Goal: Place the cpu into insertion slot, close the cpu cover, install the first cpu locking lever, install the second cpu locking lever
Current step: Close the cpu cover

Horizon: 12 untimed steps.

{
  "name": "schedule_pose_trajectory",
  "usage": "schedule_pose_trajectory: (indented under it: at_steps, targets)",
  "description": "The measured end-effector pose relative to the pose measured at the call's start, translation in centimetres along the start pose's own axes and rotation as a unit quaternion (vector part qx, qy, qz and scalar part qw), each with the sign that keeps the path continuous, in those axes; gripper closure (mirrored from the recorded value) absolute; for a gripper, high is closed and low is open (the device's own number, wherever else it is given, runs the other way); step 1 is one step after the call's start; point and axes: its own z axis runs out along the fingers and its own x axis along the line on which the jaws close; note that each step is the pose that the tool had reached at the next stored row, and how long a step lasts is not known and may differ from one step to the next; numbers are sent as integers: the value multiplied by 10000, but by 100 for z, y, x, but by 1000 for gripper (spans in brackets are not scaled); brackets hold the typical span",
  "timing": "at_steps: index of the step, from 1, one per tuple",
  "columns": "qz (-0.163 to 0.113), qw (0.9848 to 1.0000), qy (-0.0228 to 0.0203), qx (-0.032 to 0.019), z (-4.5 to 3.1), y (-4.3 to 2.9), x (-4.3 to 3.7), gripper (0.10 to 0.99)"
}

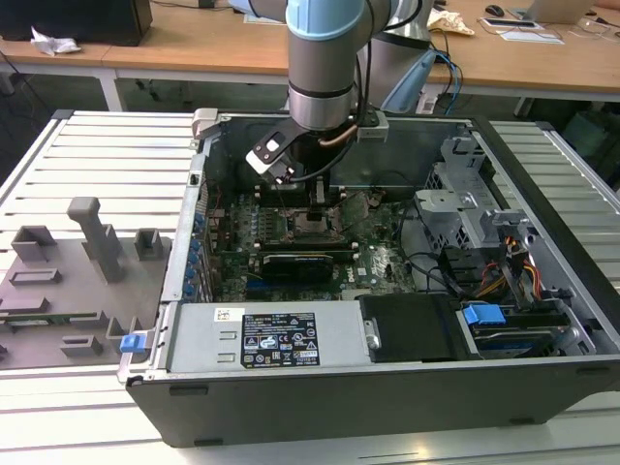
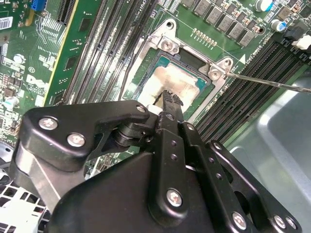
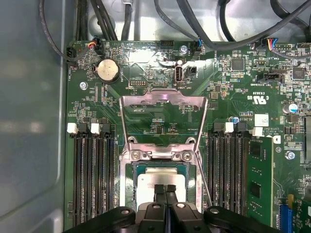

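Lying flat inside socket edges: cpu (image 3: 146, 183) | cpu cover (image 3: 163, 100) stands open, away | tool (image 3: 165, 187) closed, tips over cpu

The arm (image 1: 325, 58) hangs straight down, in the middle of the exterior view. Its black jaws point down and are pressed tight together.

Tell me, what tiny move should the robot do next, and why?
Probably lift the gripper straight up off the cpu. The cpu already lies flat in its socket, the shut gripper rests right over it, and the cpu cover is flipped open, so the gripper looks finished there.
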Motion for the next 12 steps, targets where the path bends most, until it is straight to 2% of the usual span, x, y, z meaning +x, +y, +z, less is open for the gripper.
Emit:
schedule_pose_trajectory:
  at_steps: [12]
  targets:
    - [11,10000,0,0,-53,2,1,980]
